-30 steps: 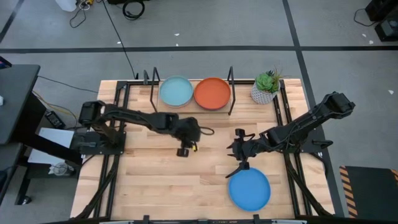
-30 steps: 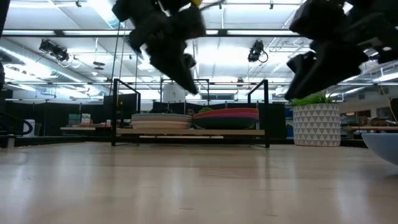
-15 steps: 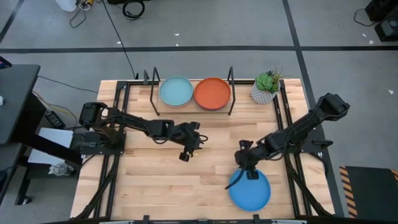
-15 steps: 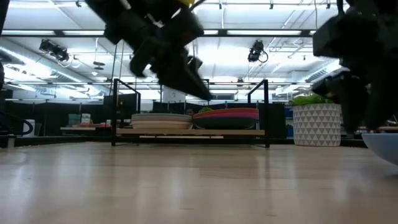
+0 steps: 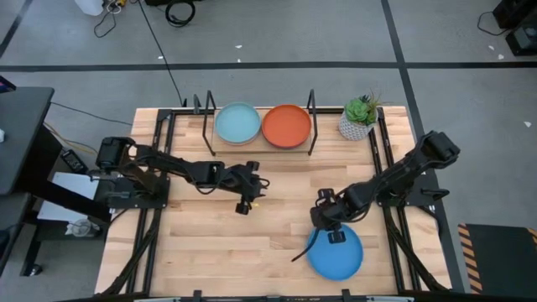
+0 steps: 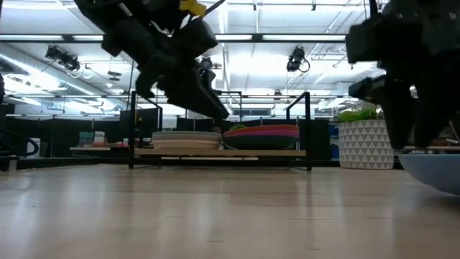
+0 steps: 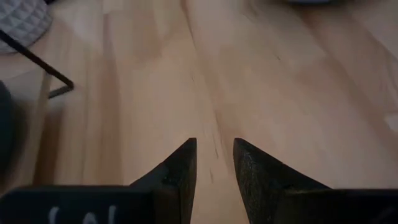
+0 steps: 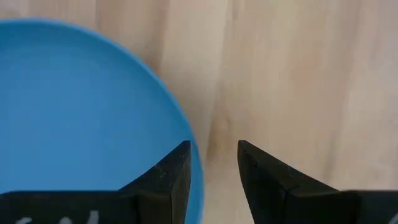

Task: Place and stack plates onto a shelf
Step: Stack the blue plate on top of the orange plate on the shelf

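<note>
Here, near desk (image 5: 210,243) edge: blue plate (image 5: 336,254) lies flat on the wood, front right. Right tool (image 8: 210,163) hangs directly over its rim on the side toward desk centre; fingers (image 8: 176,167) set a narrow gap apart, one above the blue, the other above bare wood, nothing between them. Contact w/ rim: can't tell. In low view the plate shows only as a pale curve at the far right edge.

Mid-desk: left tool (image 5: 245,201) held above bare wood, left of centre, well apart from blue plate. Fingers (image 7: 181,167) narrow gap, empty.

Far side: shelf (image 5: 258,148) at back edge, black wire uprights. Two stacks side by side on it — light turquoise plate (image 5: 237,123) tops the left stack, orange plate (image 5: 286,125) tops the right. Low view shows several plates per stack, magenta edge in the right one. Potted plant (image 5: 358,117) just right of shelf.
</note>
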`<action>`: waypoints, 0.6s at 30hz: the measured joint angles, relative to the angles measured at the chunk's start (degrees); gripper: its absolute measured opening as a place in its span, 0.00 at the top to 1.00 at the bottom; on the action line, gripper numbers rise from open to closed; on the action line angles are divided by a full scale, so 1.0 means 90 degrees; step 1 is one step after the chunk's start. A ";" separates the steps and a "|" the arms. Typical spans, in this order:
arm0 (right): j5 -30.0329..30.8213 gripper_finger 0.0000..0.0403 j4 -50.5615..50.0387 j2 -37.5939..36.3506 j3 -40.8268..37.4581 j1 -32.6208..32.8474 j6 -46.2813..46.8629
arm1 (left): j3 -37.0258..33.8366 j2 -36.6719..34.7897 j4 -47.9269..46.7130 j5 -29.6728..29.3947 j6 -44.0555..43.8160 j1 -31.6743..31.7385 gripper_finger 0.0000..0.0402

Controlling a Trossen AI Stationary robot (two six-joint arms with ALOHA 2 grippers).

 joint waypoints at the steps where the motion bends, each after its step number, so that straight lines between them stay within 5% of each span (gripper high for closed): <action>1: 0.0017 0.66 -0.0092 -0.0010 0.0075 0.0000 0.0048 | 0.0002 -0.0003 -0.0054 0.0003 0.0012 -0.0029 0.72; 7: -0.0170 0.66 -0.0436 -0.0024 0.0386 0.0136 0.1067 | -0.0025 0.0049 -0.0310 0.0051 0.0220 -0.0121 0.72; 18: -0.0347 0.67 -0.0251 0.0443 0.1098 0.0849 0.2750 | -0.0895 0.0053 0.1493 0.0110 0.1374 0.0293 0.72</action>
